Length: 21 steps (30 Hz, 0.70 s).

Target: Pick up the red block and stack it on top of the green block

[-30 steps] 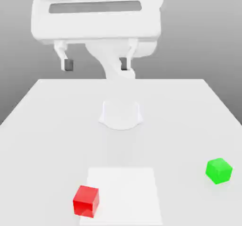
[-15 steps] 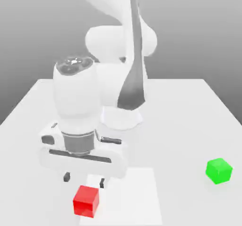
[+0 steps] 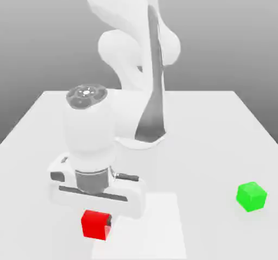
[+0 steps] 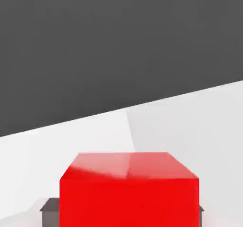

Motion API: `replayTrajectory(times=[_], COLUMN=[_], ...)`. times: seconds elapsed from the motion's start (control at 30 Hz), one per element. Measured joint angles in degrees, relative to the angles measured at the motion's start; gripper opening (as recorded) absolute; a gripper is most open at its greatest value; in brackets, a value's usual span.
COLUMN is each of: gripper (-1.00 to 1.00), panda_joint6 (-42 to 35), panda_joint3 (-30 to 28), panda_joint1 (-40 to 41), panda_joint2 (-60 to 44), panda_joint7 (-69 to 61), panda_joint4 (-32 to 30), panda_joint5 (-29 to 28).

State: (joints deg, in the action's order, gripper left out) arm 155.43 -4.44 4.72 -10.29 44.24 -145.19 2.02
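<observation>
At the near edge of the white bench (image 3: 49, 123), toward the exterior view's left, the red block (image 3: 95, 224) hangs half tucked under the hand of the white arm (image 3: 130, 63), at the left border of a slightly brighter square patch (image 3: 146, 226) marked on the bench top. The gripper (image 3: 96, 219) is lowered straight over the cube, its broad white body hiding the cube's upper rear part. In the hand view the red block (image 4: 128, 190) stands very close, and a dark finger pad (image 4: 49, 211) shows just beside each of its two side faces; the pads press the cube and hold it. The cube is lifted slightly off the bench, its faces squared to the fingers. Well apart, near the bench's right edge in the exterior view, the green block (image 3: 251, 196) stands alone on bare surface, turned slightly so one corner faces the camera. Farther back, the arm's round base (image 3: 138, 139) rests mid-bench, and its grey-striped links rise against the grey backdrop.
</observation>
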Motion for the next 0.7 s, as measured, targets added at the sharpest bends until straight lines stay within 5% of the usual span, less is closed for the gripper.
replayTrajectory(times=[0.7], gripper=[-1.0], panda_joint6=[-4.4], panda_joint3=[23.1], panda_joint1=[-21.0], panda_joint2=[7.5], panda_joint7=[-50.3], panda_joint4=[-3.3], panda_joint5=[-3.6])
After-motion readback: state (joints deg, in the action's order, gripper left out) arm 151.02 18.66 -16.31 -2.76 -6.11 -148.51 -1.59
